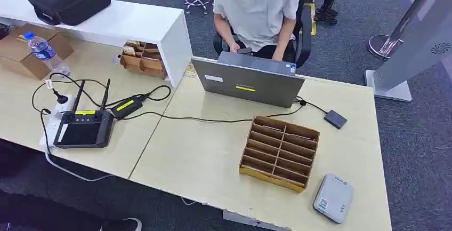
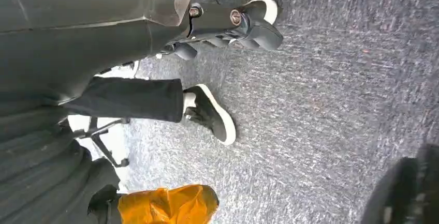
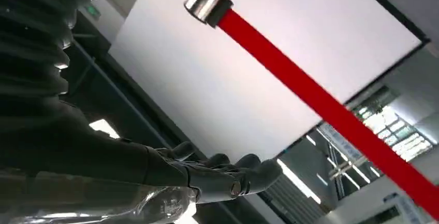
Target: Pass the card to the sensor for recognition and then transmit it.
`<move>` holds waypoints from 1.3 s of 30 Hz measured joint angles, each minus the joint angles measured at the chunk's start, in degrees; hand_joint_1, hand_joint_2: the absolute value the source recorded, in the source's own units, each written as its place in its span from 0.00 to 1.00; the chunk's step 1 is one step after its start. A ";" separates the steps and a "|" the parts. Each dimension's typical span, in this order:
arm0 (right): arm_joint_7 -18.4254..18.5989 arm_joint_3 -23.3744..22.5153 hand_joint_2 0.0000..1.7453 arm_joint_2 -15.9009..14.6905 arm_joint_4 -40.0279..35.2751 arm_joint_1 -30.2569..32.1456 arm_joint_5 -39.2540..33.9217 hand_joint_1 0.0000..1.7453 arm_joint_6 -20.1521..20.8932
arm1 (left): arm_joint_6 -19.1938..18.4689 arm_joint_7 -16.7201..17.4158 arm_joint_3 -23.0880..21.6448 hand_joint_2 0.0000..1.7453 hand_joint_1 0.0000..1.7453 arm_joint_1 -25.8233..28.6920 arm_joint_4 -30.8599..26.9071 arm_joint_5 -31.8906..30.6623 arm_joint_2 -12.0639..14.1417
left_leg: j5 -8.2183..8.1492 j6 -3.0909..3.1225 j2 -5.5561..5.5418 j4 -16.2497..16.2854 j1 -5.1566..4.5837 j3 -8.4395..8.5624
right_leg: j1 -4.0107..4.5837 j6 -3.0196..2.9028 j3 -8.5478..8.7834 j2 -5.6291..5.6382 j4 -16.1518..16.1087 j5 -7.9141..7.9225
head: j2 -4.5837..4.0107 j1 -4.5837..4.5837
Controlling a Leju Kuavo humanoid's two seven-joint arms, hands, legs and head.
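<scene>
Pale wooden table (image 1: 202, 156) carries a slotted card tray (image 1: 280, 152) beside a grey sensor (image 1: 333, 198) — both hands (image 2: 228, 25) (image 3: 222, 175) hold nothing, fingers loosely apart

From high on the robot's body, the head view looks forward and down across a pale desk (image 1: 202, 156), taking in a wooden divider tray (image 1: 281, 152), a grey sensor pad (image 1: 333, 197), a laptop (image 1: 249, 81) and a seated person (image 1: 258, 7) on the far side, all at middle range. The left wrist view points down at grey carpet (image 2: 321, 105), close behind the left hand (image 2: 228, 25), with a person's shoe (image 2: 212, 114) nearby. The right wrist view tilts up toward a white ceiling panel (image 3: 269, 74) and a red bar (image 3: 321, 100), past the right hand (image 3: 222, 175). The 3 views share no object; grey carpet appears in 2.
</scene>
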 joint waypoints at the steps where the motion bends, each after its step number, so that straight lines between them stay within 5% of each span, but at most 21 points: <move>1: 0.00 -0.61 1.00 0.02 0.26 1.27 0.00 0.00 -0.11 | 0.07 0.07 0.17 1.00 0.00 0.07 0.00 0.00 0.00 | 0.00 0.00 0.00 -0.01 0.00 0.00 | 0.00 -0.01 0.00 -0.02 0.00 0.00 | 0.00 -0.02; 13: -0.24 -8.02 1.00 3.59 2.32 11.13 0.00 0.00 0.66 | -0.66 0.50 1.07 1.00 0.00 0.03 0.00 -0.18 -0.09 | -0.01 0.00 0.08 -0.02 0.00 0.03 | 0.00 -0.01 -0.02 0.05 0.00 -0.02 | 0.00 0.00; 27: -3.61 -12.48 1.00 13.07 5.70 12.85 0.00 0.00 0.44 | -0.96 -0.13 1.07 1.00 0.00 -0.24 0.00 -1.55 -0.90 | 0.00 -0.01 0.11 -0.03 0.02 0.06 | 0.02 -0.04 -0.02 0.10 0.01 -0.04 | 0.00 0.00; 39: -4.90 -13.42 1.00 17.49 7.78 14.13 0.00 0.00 0.85 | -0.87 1.31 1.07 1.00 0.00 -0.75 0.00 -1.79 -1.49 | 0.00 -0.01 0.10 -0.03 0.02 0.05 | 0.01 -0.04 -0.02 0.09 0.01 -0.04 | 0.00 0.00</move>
